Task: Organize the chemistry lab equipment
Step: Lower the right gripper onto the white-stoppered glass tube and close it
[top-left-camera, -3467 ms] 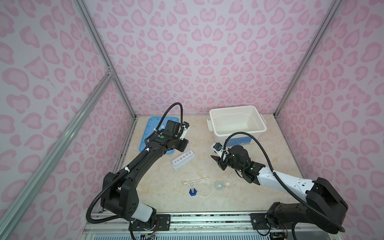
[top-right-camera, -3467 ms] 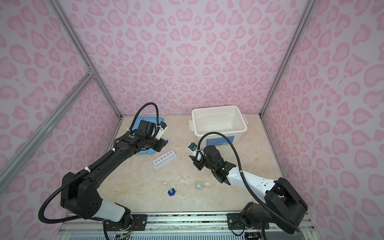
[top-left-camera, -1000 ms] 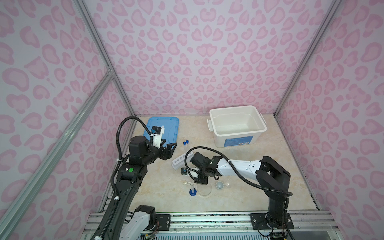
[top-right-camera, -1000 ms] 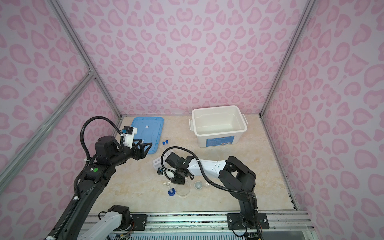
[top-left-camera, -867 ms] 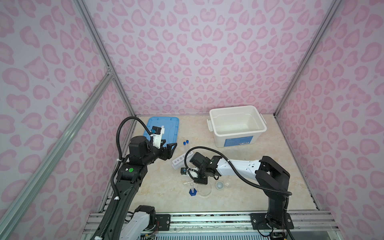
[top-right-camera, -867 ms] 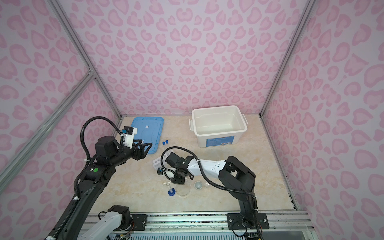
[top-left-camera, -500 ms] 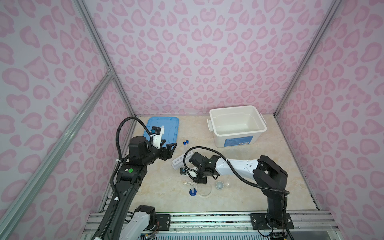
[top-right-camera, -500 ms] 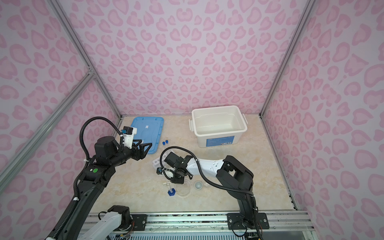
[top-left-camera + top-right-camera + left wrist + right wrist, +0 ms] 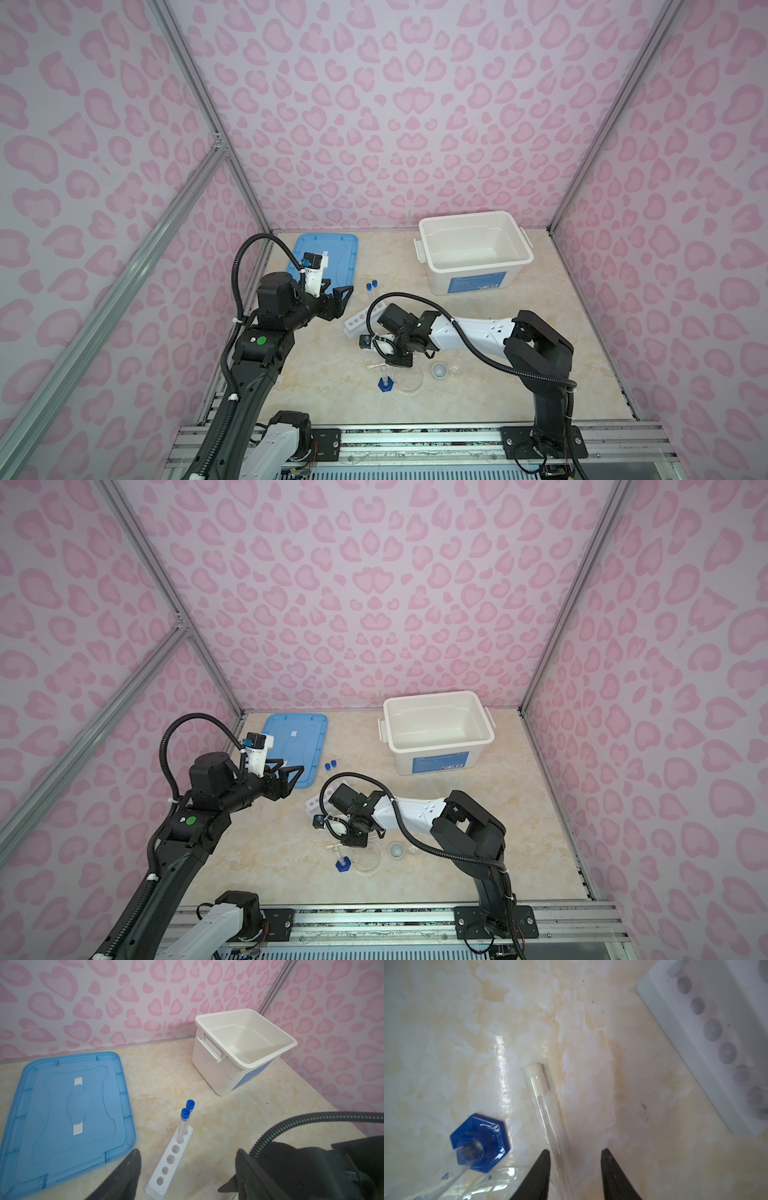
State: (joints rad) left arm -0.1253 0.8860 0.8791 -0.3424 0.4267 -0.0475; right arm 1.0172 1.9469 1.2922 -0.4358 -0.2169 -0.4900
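Observation:
The white six-hole rack (image 9: pixel 359 325) (image 9: pixel 312 802) (image 9: pixel 170 1164) (image 9: pixel 708 1039) lies mid-table with two blue-capped test tubes (image 9: pixel 371 291) (image 9: pixel 331 766) (image 9: pixel 184 1124) standing at its far end. A white-capped test tube (image 9: pixel 544 1101) lies flat on the table. My right gripper (image 9: pixel 574 1150) (image 9: pixel 401 360) is low over it, open, fingers astride its clear end. Beside it stand the blue-based cylinder (image 9: pixel 385 382) (image 9: pixel 480 1147), the petri dish (image 9: pixel 409 376) (image 9: pixel 368 860) and the small white cup (image 9: pixel 439 370). My left gripper (image 9: pixel 338 295) (image 9: pixel 188 1152) hovers open and empty left of the rack.
A big white bin (image 9: pixel 473 282) (image 9: pixel 209 1076) stands open at the back right. Its blue lid (image 9: pixel 332 257) (image 9: pixel 62 1105) lies flat at the back left. Patterned walls close in three sides.
Since the oldest frames the left arm has drawn back from the rack and the right gripper has come across over the white-capped tube. In the last second almost nothing moved.

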